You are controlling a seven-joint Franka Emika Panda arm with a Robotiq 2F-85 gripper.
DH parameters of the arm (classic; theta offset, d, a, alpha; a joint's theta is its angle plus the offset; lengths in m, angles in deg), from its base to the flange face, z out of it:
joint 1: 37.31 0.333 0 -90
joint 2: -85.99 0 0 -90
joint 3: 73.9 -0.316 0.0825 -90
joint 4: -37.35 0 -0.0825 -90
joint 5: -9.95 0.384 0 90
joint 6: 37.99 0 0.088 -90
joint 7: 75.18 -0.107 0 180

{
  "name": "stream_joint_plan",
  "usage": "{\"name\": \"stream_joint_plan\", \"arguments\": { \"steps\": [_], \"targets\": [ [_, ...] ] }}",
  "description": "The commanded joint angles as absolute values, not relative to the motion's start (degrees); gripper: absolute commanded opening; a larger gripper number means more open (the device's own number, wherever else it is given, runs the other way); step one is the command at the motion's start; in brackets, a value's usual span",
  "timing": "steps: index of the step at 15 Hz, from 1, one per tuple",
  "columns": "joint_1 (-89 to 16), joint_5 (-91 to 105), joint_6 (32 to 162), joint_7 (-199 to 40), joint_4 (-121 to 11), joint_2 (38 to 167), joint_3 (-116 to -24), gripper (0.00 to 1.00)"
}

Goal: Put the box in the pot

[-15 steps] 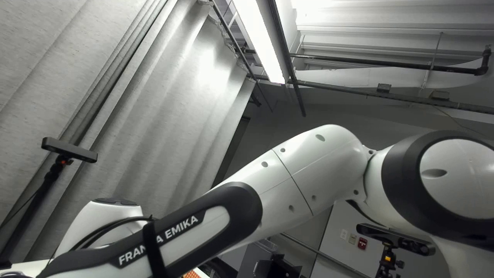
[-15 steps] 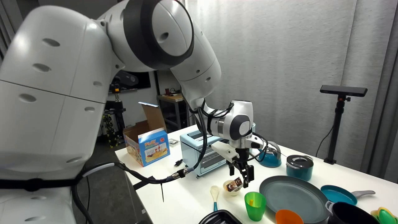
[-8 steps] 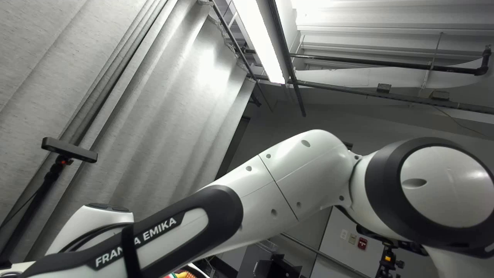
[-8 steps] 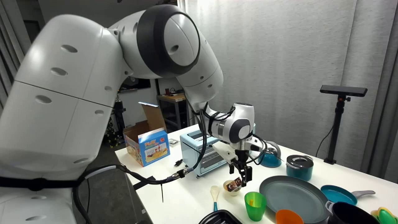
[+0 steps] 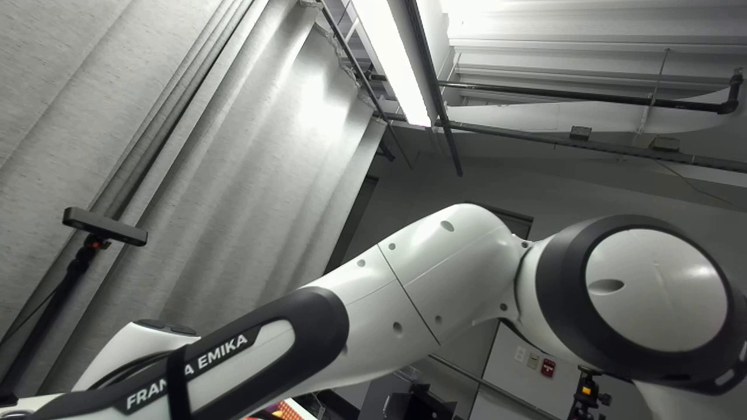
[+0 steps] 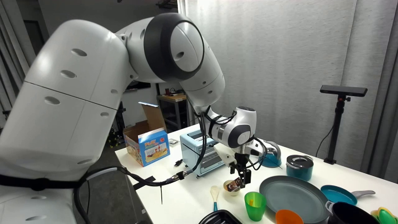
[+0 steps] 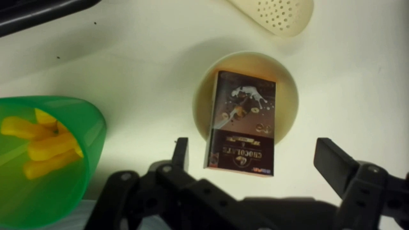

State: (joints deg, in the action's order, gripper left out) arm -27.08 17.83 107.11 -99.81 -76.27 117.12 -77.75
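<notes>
The box, a small dark chocolate carton, leans tilted in a cream bowl, its lower end jutting over the rim. My gripper stands open around the jutting end in the wrist view, with a gap on both sides and no contact visible. In an exterior view the gripper hovers just over the box. Two vessels could be the pot: a black open pot at the lower right edge, partly cut off, and a teal pot with its lid on.
Beside the bowl stand a green cup with yellow pieces and a cream slotted spatula. A large grey plate, an orange cup and a teal pan lie toward the pots. A toaster oven stands behind.
The upper arm has swung rightward and lower in an exterior view. My gripper has shifted slightly closer to the box. The jaws stay wide, and the objects have not moved.
</notes>
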Motion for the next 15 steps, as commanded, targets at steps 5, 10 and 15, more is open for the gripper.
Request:
{"name": "stream_joint_plan", "arguments": {
  "steps": [5, 10, 15],
  "targets": [
    [-26.6, 20.5, 108.6, -100.4, -74.8, 119.5, -77.6, 0.66],
    [-26.5, 20.4, 108.8, -100.5, -74.9, 119.5, -77.6, 0.30],
    [-26.2, 20.1, 109.1, -100.8, -75.6, 118.5, -77.5, 0.30]
  ]
}}
